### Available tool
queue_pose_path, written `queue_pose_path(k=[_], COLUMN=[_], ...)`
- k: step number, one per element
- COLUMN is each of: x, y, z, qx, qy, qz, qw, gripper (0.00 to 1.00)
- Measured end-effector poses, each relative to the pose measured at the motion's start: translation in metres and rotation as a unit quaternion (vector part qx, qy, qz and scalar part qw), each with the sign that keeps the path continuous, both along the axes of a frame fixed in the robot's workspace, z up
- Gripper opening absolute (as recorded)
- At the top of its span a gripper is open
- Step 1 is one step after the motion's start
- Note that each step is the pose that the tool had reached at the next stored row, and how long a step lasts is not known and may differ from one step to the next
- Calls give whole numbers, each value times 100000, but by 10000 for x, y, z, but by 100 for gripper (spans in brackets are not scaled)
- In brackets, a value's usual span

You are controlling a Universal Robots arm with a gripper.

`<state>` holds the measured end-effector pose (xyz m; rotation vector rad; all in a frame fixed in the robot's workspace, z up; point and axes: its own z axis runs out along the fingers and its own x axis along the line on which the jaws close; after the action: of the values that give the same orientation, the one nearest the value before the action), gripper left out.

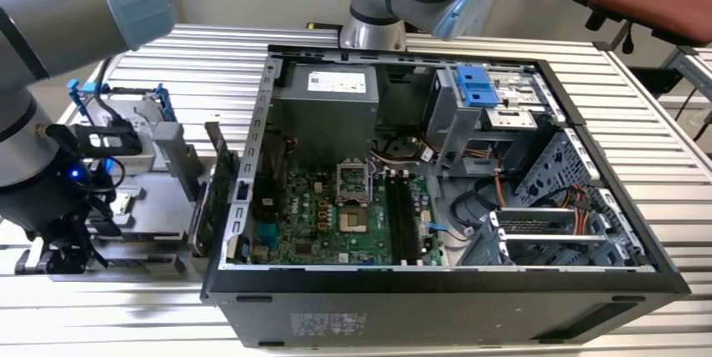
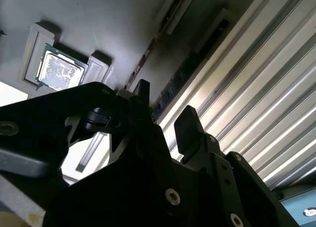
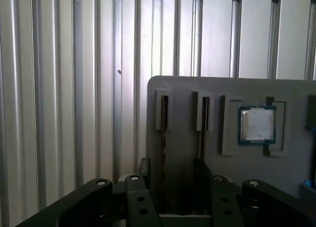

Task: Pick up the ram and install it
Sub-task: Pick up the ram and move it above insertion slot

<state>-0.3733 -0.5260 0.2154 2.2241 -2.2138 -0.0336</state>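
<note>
One computer case (image 1: 445, 299), one processor chip (image 3: 256, 124), two tray slots (image 3: 164, 112)

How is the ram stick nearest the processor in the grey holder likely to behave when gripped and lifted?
Probably stiff: the ram stick shows as a thin, straight edge standing in a slot of the grey holder. Likely light for its length, being so thin. Perhaps apt to tilt or bind if pulled askew, since the slot hugs it closely.
</note>
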Motion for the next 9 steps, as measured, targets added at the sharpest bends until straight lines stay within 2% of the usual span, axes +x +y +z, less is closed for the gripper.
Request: queue_pose_path(k=[9], x=[-37], y=[-20], z=[-128], qx=[0], qy=[1], qz=[-26], qw=[100000], gripper=[100])
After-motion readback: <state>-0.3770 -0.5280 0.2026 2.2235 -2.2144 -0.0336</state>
